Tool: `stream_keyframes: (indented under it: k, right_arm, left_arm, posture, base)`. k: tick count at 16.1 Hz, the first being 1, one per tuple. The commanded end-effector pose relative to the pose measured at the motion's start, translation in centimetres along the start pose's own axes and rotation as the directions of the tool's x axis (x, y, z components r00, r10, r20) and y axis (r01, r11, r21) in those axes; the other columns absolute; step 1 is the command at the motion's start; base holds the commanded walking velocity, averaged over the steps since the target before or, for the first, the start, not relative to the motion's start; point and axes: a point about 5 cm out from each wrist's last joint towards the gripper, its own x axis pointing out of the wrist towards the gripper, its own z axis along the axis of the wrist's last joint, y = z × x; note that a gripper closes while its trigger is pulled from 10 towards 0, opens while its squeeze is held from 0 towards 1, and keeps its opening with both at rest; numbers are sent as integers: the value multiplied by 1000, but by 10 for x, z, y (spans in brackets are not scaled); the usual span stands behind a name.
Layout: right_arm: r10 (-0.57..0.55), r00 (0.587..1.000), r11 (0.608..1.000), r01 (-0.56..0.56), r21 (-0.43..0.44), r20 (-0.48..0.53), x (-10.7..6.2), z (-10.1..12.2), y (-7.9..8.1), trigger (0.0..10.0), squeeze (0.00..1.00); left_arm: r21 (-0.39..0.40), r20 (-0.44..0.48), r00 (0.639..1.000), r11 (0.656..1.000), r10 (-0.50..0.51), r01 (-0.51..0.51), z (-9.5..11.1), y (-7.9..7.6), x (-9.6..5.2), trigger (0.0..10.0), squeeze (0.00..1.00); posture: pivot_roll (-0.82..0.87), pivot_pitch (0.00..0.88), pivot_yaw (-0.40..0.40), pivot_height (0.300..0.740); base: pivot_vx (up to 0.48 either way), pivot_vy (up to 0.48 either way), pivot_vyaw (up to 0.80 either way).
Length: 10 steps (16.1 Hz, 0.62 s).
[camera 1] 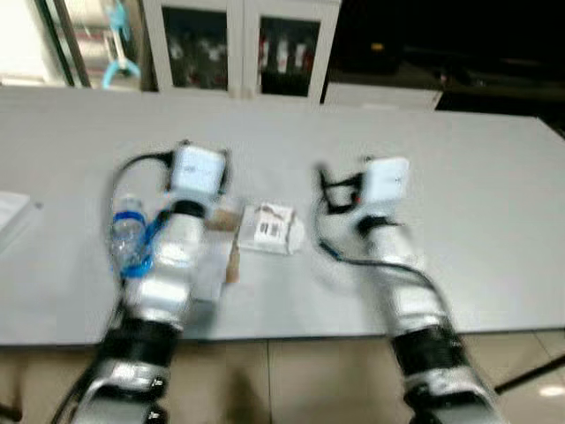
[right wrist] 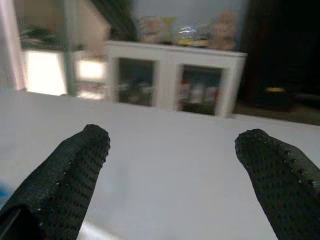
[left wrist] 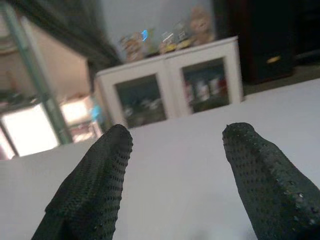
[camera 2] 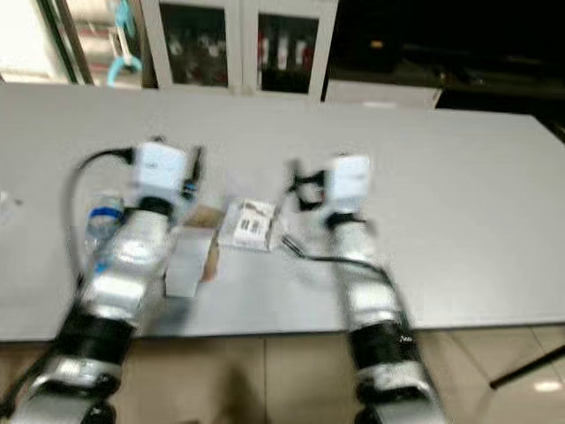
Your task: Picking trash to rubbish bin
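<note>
Nearest the camera, the two silver arms reach forward from the bottom of the head views over the near edge of a long pale grey counter [camera 1: 459, 177], the picture a little blurred. The left tool [left wrist: 172, 165] stands with its two dotted black fingers [left wrist: 95, 185] spread wide and nothing between them, only bare counter beyond. The right tool [right wrist: 172, 170] is likewise wide apart and carries nothing, its fingers [right wrist: 65, 175] hanging above plain grey surface. Outward from the tools lies the trash: a clear plastic bottle [camera 1: 128, 234] with a blue label sits on the counter just beside the left arm, on its outer side; a white packet [camera 1: 269, 228] with dark print lies between the two arms, nearer the left one; and a brown cardboard piece [camera 1: 231, 256] lies just beside that packet, partly hidden by the left forearm. Whether the cardboard touches the packet cannot be told through the blur. A white sheet [camera 1: 13, 216] lies at the counter's far left edge. Behind the counter stands a white cabinet [camera 1: 238, 44] with glass doors and small items blurred inside, and tiled floor [camera 1: 309, 380] shows below the near edge.
</note>
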Motion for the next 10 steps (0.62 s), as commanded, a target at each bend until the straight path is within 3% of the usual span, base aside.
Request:
stream_keyframes:
  k: [1, 5, 10]
  right_arm:
    - [-36, 999, 999, 36, -5, 18, 0, 5, -13, 10000, 0]
    - [-31, 999, 999, 31, -6, 14, -1, 4, -13, 10000, 0]
    - [-21, 1000, 1000, 21, -7, 13, -1, 3, -11, 10000, 0]
  left_arm:
    - [-8, 12, 1000, 1000, -27, 27, 5, -10, 0, 10000, 0]
    - [-3, 8, 999, 999, -41, 41, 4, -12, 0, 10000, 0]
    - [-25, 8, 999, 998, -53, 53, 2, -16, -3, 10000, 0]
  posture:
    - [23, 36, -83, 740]
    - [25, 23, -82, 740]
    - [23, 6, -82, 740]
  base:
    - [337, 0, 0]
    - [319, 0, 0]
    - [0, 0, 0]
